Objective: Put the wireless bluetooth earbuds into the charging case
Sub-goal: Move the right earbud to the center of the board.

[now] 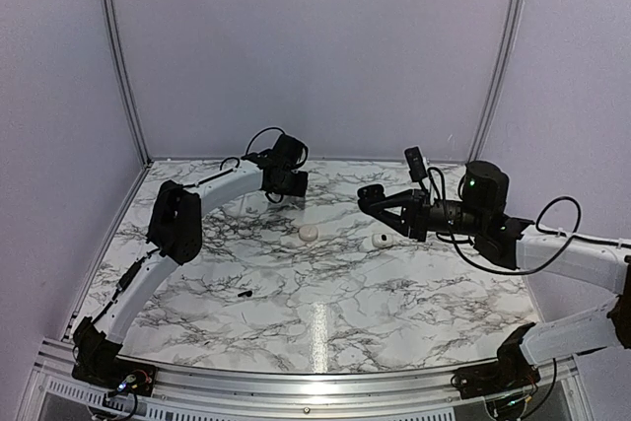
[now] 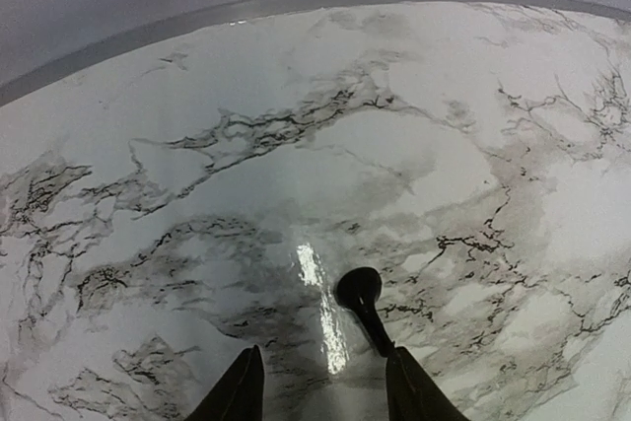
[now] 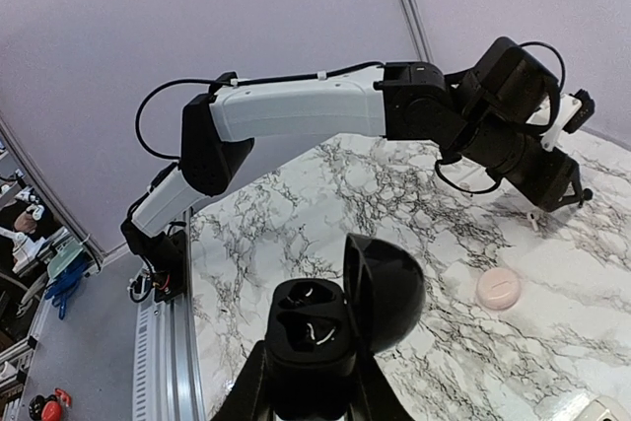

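Left fingers (image 2: 242, 391) apart, nothing between them. The left gripper (image 2: 324, 354) points down at the marble (image 1: 394, 303). One earbud (image 2: 359, 289) lies just ahead, at 1 o'clock of the gap. Its stem trails toward the fingertip at its 5 o'clock; touching or just short, cannot tell. The open stance reads as a set-up to pinch the bud by the stem.

Right gripper (image 3: 314, 372) clamped on the base of a black case (image 3: 311, 327), held off the table. Lid hinged back toward 1 o'clock; two sockets face up, and both look vacant. Judged the charging case in use, held high and open side up so the other arm can drop a bud straight in.

Top view: cream pebble (image 1: 309, 233) mid-table, looks shut. White piece (image 1: 380, 241) with a dark spot sits near it at 3 o'clock. Left gripper is at the pebble's 11 o'clock, right gripper at its 2. Small dark stub (image 1: 244, 294) lies well apart at 7 o'clock, toward the near edge. Likely the second earbud, but too small to confirm.

Stage: no bud seated yet. Next move calls for a clean grip on the stem; a tiny glossy bud may skid or twist.
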### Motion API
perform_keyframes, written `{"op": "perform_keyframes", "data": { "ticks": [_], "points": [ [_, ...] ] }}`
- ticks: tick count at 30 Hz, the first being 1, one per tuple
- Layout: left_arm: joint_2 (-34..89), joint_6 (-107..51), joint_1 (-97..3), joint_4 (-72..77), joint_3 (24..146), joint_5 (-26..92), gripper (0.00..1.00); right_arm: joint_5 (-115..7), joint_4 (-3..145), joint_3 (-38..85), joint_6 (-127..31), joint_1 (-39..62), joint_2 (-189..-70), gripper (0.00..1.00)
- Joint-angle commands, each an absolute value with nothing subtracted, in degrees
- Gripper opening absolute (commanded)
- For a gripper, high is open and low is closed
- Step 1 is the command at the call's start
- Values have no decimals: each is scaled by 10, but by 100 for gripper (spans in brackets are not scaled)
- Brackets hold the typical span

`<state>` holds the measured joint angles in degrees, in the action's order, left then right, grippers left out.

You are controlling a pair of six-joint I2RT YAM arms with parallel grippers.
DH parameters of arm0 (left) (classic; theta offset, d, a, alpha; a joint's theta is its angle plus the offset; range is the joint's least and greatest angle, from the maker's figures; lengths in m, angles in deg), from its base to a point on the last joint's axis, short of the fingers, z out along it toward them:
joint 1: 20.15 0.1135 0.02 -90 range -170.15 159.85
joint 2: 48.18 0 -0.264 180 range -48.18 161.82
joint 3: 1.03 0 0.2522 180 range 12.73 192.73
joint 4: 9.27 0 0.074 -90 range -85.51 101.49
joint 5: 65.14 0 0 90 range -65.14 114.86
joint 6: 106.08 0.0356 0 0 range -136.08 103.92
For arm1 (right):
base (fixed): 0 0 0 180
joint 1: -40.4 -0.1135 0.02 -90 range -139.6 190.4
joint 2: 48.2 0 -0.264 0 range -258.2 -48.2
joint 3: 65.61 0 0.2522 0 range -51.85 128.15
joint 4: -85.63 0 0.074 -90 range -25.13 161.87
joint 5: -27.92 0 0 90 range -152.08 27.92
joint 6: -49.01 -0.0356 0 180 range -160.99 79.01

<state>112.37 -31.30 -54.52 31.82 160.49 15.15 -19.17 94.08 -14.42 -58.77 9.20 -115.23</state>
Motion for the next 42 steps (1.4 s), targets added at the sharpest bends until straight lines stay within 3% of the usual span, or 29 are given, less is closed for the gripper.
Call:
{"op": "perform_keyframes", "data": {
  "ticks": [1, 4, 21, 31, 37, 42],
  "points": [
    [1136, -327, -533, 322, 1615, 138, 42, -226, 939, -132, -582, 101, -1175, 0],
    [1117, -332, -525, 308, 1586, 150, 45, -263, 932, -103, -588, 116, -1224, 0],
    [850, -339, -499, 180, 1306, 213, 98, -297, 890, 346, -595, 145, -1717, 0],
    [740, -343, -492, 115, 1142, 231, 99, -305, 784, 597, -604, 161, -1915, 0],
    [707, -337, -491, 109, 1109, 234, 99, -331, 696, 765, -616, 161, -2026, 0],
    [685, -335, -489, 106, 1082, 232, 99, -343, 678, 822, -636, 160, -2073, 0]
  ]
}}
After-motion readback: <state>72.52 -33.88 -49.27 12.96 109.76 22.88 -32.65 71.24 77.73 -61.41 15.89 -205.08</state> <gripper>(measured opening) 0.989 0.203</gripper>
